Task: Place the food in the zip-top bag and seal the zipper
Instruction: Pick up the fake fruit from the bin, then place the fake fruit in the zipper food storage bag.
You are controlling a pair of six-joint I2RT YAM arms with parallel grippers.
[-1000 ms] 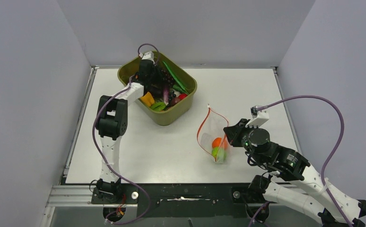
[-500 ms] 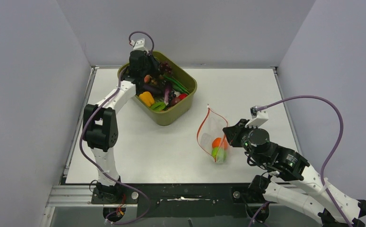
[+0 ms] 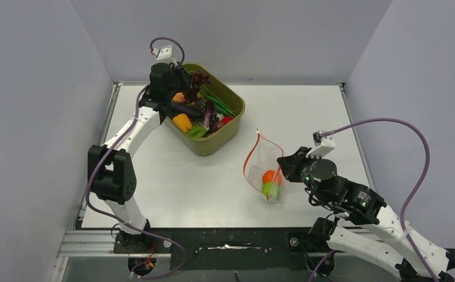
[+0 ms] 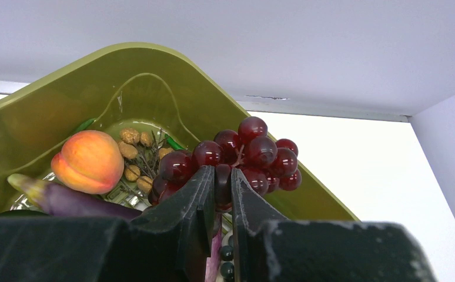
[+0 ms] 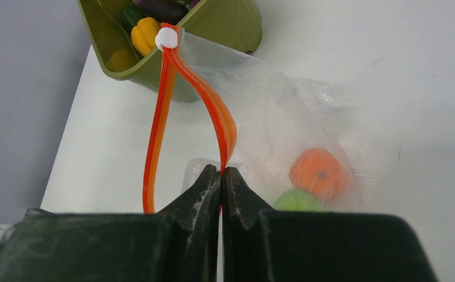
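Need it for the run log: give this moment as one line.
left gripper: shut on grapes, over tub | right gripper: shut on zipper, bag mouth open | in bag: orange fruit, green fruit

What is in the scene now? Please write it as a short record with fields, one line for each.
left hand: shut on grapes, above the green tub
right hand: shut on the zipper of the zip-top bag
bag mouth: open
in bag: orange fruit, green fruit
also in tub: peach, eggplant, yellow pepper
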